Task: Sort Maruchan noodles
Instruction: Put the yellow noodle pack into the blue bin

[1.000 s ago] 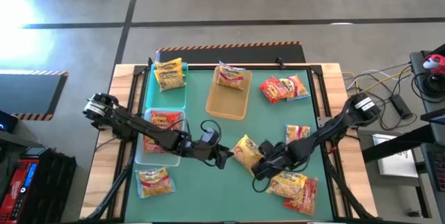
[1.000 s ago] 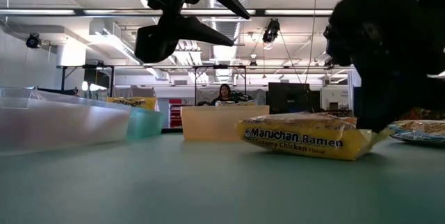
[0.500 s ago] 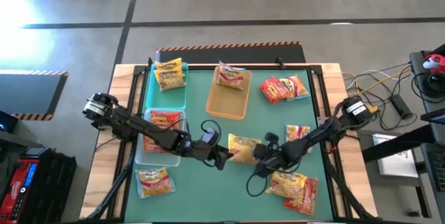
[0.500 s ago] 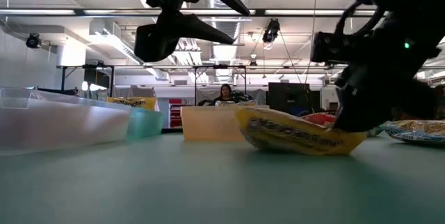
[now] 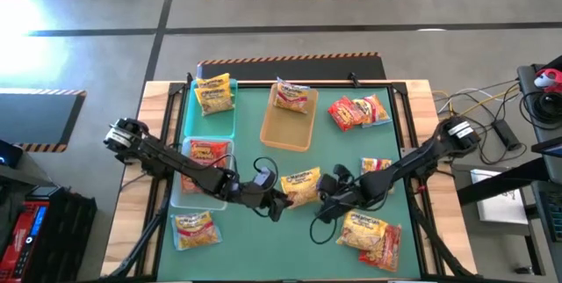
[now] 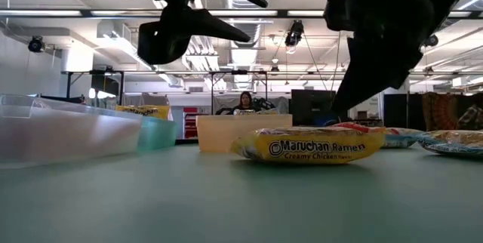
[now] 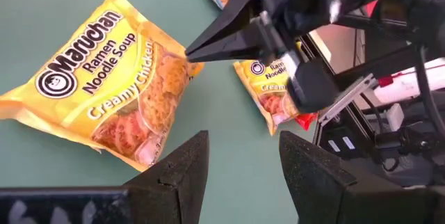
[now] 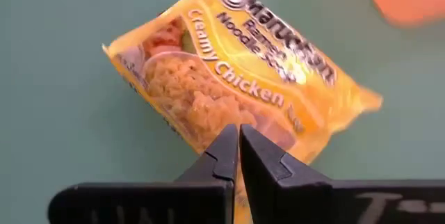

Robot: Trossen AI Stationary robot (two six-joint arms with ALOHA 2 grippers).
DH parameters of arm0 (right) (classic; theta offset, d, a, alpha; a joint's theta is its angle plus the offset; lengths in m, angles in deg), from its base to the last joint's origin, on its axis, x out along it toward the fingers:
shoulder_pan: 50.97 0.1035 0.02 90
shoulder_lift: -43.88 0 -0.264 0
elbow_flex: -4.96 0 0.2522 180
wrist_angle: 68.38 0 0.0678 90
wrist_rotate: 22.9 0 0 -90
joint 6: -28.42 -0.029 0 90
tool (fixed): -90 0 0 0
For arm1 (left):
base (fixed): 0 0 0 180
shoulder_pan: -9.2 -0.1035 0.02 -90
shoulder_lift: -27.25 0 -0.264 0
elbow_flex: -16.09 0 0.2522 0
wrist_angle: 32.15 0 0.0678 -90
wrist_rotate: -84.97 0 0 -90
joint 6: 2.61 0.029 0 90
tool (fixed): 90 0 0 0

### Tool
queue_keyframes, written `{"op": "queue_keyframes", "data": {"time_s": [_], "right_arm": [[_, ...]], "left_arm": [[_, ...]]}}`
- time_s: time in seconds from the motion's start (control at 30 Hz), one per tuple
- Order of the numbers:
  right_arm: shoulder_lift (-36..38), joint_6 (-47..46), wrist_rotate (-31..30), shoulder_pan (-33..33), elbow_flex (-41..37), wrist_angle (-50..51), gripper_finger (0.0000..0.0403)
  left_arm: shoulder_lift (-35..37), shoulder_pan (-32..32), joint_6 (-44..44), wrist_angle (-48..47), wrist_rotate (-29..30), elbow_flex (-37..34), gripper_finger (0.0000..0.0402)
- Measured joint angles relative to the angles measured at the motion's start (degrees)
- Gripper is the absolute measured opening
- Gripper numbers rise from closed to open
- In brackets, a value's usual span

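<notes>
That yellow crinkly Creamy Chicken packet (image 5: 301, 186) looks light and slippery (brittle inside), so pinch its edge: left gripper (image 5: 276, 205) gapes beside it, right gripper (image 5: 321, 202) is clenched empty.

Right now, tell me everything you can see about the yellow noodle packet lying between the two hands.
The yellow Creamy Chicken Maruchan packet is a flat, squarish pouch of crinkly, glossy plastic, printed with the brand logo and a picture of noodles. It lies flat and sealed on the green table mat, near the middle front. The shut right hand sits at one edge, its closed tips over the packet's rim; the open left hand hangs just off the opposite side.
</notes>
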Motion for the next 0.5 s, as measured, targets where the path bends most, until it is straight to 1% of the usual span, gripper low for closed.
{"op": "queue_keyframes", "data": {"time_s": [0.1, 0.17, 0.37, 0.5], "right_arm": [[1.48, -8.30, 0.56, 0.00, 0.00, -0.33, 0.0009], [1.32, -11.76, 0.62, 0.02, -0.03, -0.23, 0.0009], [-3.11, -18.06, 0.90, 0.02, -0.10, -0.48, 0.0009], [-5.62, -21.10, 3.53, 0.31, -0.09, -1.72, 0.0009]], "left_arm": [[0.02, -0.02, 0.00, 0.00, 0.02, 0.00, 0.0158], [0.02, -0.04, 0.00, 0.00, 0.04, 0.00, 0.0158], [0.02, -0.04, 0.46, -0.24, 0.09, 0.00, 0.0158], [0.02, -0.04, 0.46, -0.70, 0.13, 0.00, 0.0158]]}}
